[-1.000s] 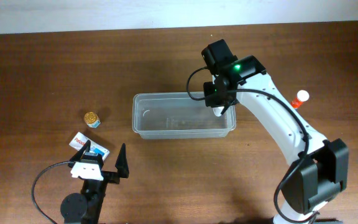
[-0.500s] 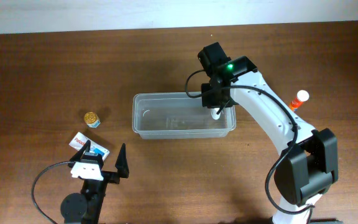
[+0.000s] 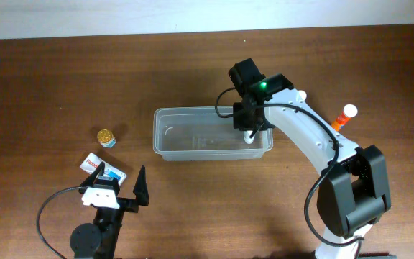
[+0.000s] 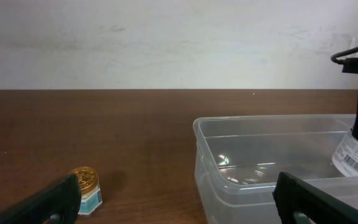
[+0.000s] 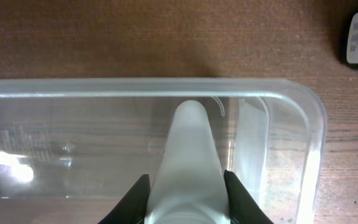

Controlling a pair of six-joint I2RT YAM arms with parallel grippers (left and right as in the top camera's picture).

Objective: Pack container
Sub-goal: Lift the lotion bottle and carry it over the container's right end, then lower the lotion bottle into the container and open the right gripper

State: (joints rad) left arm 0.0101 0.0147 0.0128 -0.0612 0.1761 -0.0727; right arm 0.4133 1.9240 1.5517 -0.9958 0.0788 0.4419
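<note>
We note right pincer (image 5: 187,186) clamped on frosted white plastic bottle (image 5: 190,140), inside right end of clear rectangular plastic tub (image 3: 165,155); left pincer (image 3: 118,177) spread apart, lower left.

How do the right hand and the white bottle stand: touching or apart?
Touching. The right wrist view shows the right hand gripping the white bottle, fingers pressed against both its sides.

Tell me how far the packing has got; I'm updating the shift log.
Not done: nothing lies loose in the clear rectangular plastic tub yet. In hand: the right end effector grips a white translucent bottle in the tub's right end, unreleased. Left: the small gold-lidded jar, the blue-and-white packet and the orange bottle with a white cap sit on the brown wooden table; the left end effector is open.
</note>
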